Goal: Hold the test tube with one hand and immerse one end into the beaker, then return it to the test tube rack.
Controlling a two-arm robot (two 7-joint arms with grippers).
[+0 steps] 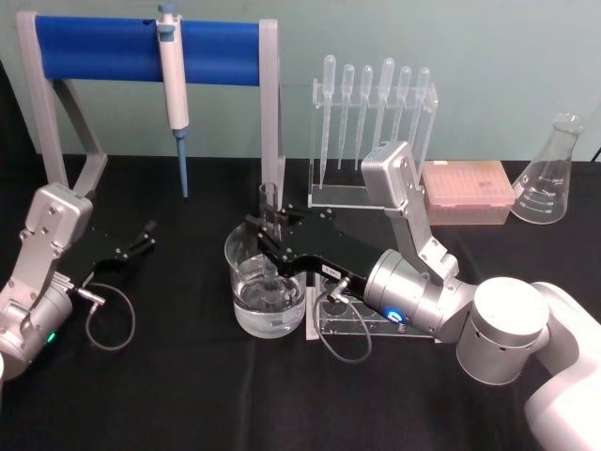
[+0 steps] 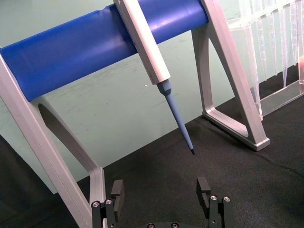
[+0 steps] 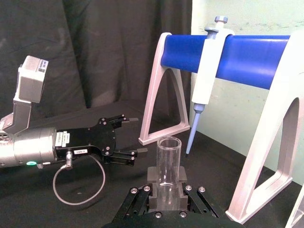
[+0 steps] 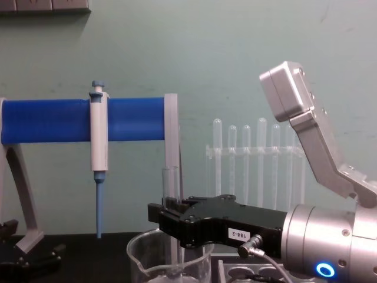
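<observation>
Verticality should be kept as the test tube point(image 3: 168, 166) is lowered into the beaker point(image 1: 246, 315), clear of its wall. The tube is clamped upright in the right gripper point(image 1: 269, 228), rim above the fingers, lower end inside the beaker. The left gripper point(image 1: 146, 237) is parked, fingers spread, far left.

beaker point(image 1: 266, 282): lower centre of frame
test tube point(image 1: 270, 202): upright, lower end inside the beaker
test tube rack point(image 1: 362, 324): just right of the beaker
pipette stand point(image 1: 94, 49): upper left, pipette point(image 1: 173, 89) hanging on it
dropper rack point(image 1: 376, 141): upper centre, behind the beaker
tip box point(image 1: 467, 193), flask point(image 1: 549, 178): upper right
left gripper point(image 1: 143, 235): left of the beaker, apart
</observation>
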